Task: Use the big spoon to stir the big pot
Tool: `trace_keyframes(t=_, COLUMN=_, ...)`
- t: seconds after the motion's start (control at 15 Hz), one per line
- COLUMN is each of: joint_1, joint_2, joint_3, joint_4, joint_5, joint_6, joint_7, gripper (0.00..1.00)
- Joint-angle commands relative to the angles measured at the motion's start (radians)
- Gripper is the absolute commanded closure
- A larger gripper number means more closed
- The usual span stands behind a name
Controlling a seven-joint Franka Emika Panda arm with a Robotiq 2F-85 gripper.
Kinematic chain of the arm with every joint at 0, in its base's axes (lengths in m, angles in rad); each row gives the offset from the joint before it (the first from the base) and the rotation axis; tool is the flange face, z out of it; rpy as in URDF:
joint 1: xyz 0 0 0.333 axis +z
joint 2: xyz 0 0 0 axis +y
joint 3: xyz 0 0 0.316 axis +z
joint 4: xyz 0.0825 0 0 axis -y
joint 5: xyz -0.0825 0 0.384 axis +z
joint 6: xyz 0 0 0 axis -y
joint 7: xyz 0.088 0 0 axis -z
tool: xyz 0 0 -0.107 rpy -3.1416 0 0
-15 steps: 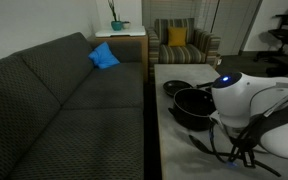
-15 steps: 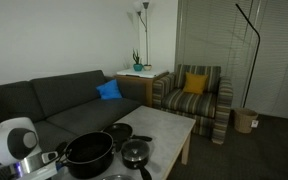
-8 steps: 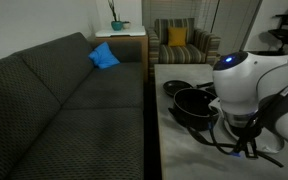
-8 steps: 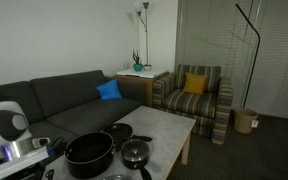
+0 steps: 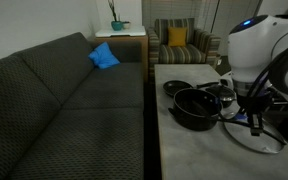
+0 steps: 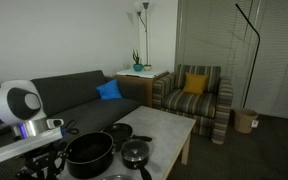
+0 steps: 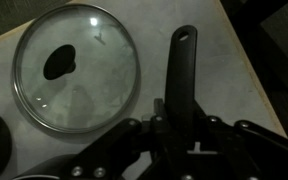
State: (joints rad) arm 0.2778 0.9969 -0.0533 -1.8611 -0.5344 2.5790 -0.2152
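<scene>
The big pot [image 5: 193, 106] stands on the pale table, wide and dark inside; it also shows in an exterior view [image 6: 89, 153]. My gripper [image 7: 180, 128] is shut on the thin black handle of the big spoon [image 7: 181, 70], whose end points away from the jaws. The spoon's bowl is hidden under the gripper. In an exterior view my gripper [image 5: 255, 120] hangs just beside the pot, above the table. In an exterior view [image 6: 42, 160] it is next to the pot's right side.
A round glass lid [image 7: 78, 65] with a metal rim lies on the table [image 7: 246, 90] beside the spoon, also in an exterior view [image 5: 252, 137]. Smaller black pans [image 6: 118, 132] [image 6: 136, 153] stand by the pot. A grey sofa [image 5: 64, 100] runs along the table.
The arm has risen almost straight up; the gripper now hangs higher, beside the big pot.
</scene>
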Motion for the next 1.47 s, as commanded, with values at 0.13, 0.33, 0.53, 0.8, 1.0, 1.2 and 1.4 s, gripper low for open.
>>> trace_keyframes(t=0.13, joint_1=-0.13, joint_2=-0.066, joint_3=0.076, joint_4=0.05, joint_5=0.087, joint_6=-0.14, joint_7=-0.148, gripper=0.93)
trace_keyframes(t=0.33, joint_1=-0.13, joint_2=-0.039, joint_3=0.104, joint_4=0.189, joint_5=0.107, joint_6=-0.367, joint_7=-0.247, gripper=0.93)
trace_keyframes(t=0.53, joint_1=-0.082, joint_2=0.039, joint_3=0.09, joint_4=0.376, joint_5=0.109, joint_6=-0.613, joint_7=-0.33, gripper=0.93)
trace_keyframes(t=0.8, joint_1=-0.05, joint_2=0.177, joint_3=0.089, joint_4=0.613, joint_5=0.053, joint_6=-0.802, joint_7=-0.317, gripper=0.93)
trace_keyframes(t=1.0, joint_1=-0.033, joint_2=0.29, joint_3=0.086, joint_4=0.728, joint_5=0.047, joint_6=-0.723, joint_7=-0.25, gripper=0.93)
trace_keyframes(t=1.2, joint_1=0.008, joint_2=0.414, joint_3=0.051, joint_4=0.862, joint_5=0.052, joint_6=-0.687, joint_7=-0.126, gripper=0.93)
trace_keyframes(t=1.4, joint_1=0.05, joint_2=0.494, joint_3=0.0, joint_4=0.951, joint_5=0.05, joint_6=-0.705, joint_7=-0.022, gripper=0.93)
